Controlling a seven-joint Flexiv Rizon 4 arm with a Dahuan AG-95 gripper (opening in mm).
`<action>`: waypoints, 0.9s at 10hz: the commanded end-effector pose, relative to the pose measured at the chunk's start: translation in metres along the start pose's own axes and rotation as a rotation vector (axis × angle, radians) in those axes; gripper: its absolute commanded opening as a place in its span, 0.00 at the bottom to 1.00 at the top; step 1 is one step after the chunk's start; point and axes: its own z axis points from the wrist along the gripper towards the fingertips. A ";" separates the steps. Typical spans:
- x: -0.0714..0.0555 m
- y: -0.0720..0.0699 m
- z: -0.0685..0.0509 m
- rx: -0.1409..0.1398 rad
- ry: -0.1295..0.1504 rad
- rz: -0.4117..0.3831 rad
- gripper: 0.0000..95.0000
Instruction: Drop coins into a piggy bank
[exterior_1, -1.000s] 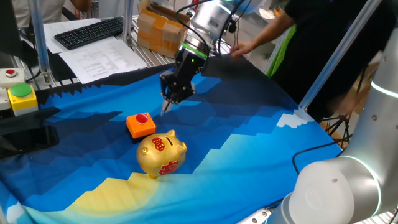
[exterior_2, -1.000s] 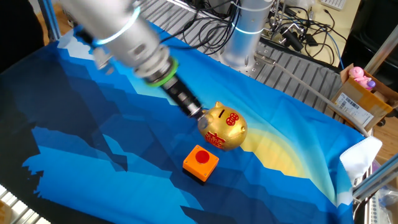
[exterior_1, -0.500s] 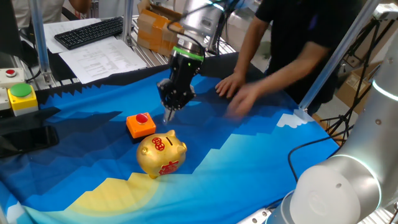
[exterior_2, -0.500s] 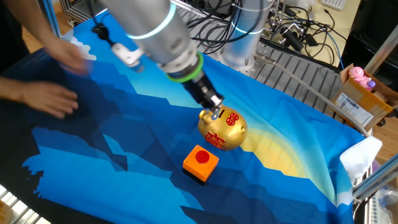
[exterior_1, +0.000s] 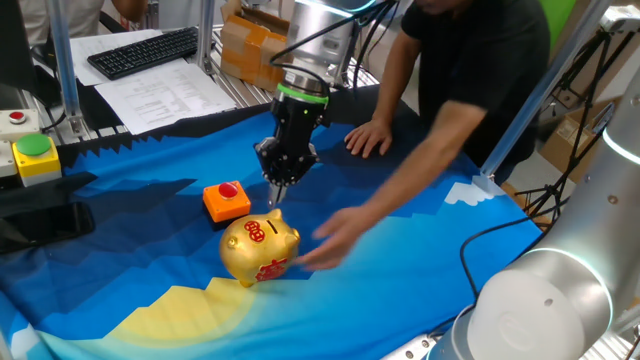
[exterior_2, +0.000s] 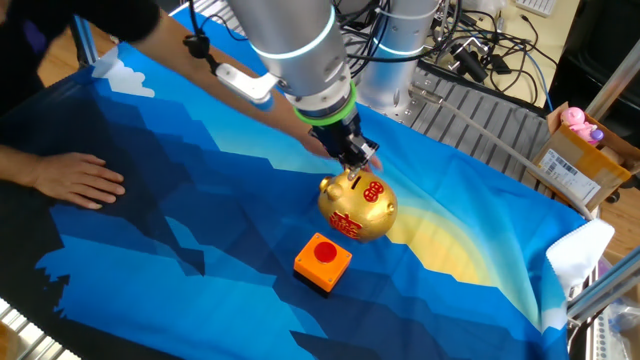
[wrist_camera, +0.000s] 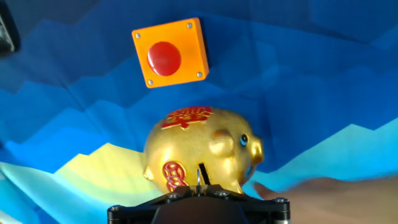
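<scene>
The shiny gold piggy bank with red symbols stands on the blue cloth; it also shows in the other fixed view and the hand view. My gripper hangs just above the pig's back, also seen in the other fixed view. In the hand view my gripper is shut on a thin silvery coin, held edge-on right over the dark slot in the pig's back. No other coins are in view.
An orange block with a red round top sits just beside the pig. A person leans over the table: one hand reaches next to the pig, the other rests on the cloth. A green button box stands at the left.
My gripper has moved sideways toward the pig, from beside the orange block to just above the pig's slot. The person's arm has swung in next to the pig.
</scene>
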 end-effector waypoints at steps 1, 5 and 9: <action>0.000 0.000 0.000 0.007 -0.001 -0.001 0.00; 0.000 -0.007 0.005 0.012 -0.004 0.001 0.00; -0.012 -0.003 -0.001 0.001 -0.006 0.004 0.00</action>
